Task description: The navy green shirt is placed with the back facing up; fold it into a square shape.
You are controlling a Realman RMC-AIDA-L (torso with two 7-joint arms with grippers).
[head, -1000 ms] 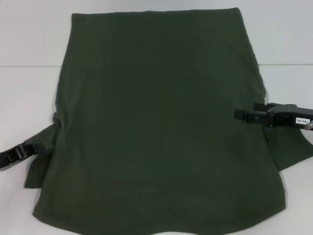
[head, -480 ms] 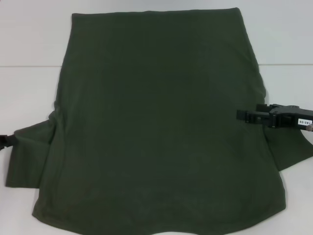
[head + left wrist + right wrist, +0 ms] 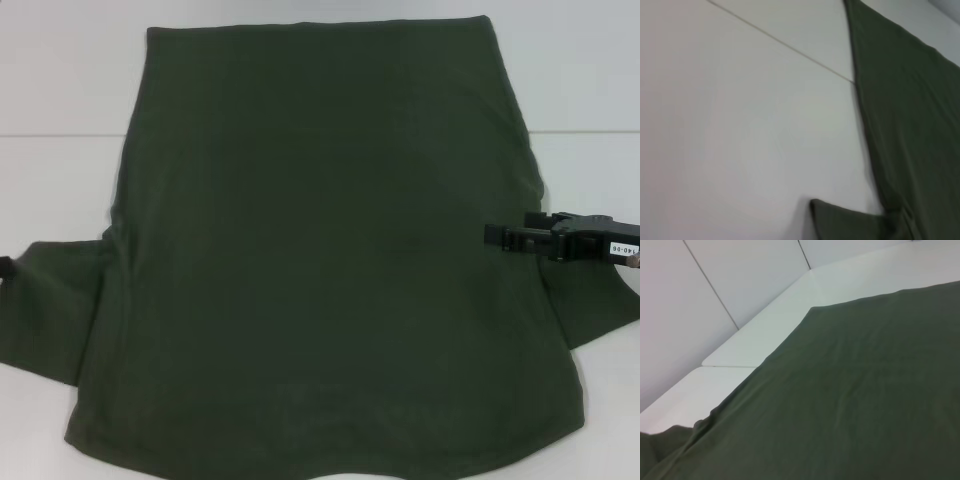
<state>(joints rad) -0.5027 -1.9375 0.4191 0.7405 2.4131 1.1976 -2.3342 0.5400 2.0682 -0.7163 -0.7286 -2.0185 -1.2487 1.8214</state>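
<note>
The navy green shirt (image 3: 320,250) lies flat with its plain back up and covers most of the white table. Its left sleeve (image 3: 50,310) is spread out to the left edge of the head view. Its right sleeve (image 3: 600,310) lies out to the right. My right gripper (image 3: 497,236) hovers over the shirt's right side, just above that sleeve. Only a dark sliver of my left gripper (image 3: 4,268) shows at the left edge, at the end of the left sleeve. The shirt also shows in the left wrist view (image 3: 910,100) and the right wrist view (image 3: 850,390).
The white table (image 3: 60,80) shows bare on both sides of the shirt, with a seam line (image 3: 60,134) running across it. The shirt's hem (image 3: 320,22) lies near the table's far edge. A light wall (image 3: 715,280) stands behind.
My left gripper has pulled the left sleeve out to the left, from bunched against the shirt's side to spread flat, and has almost left the view. My right gripper has barely moved.
</note>
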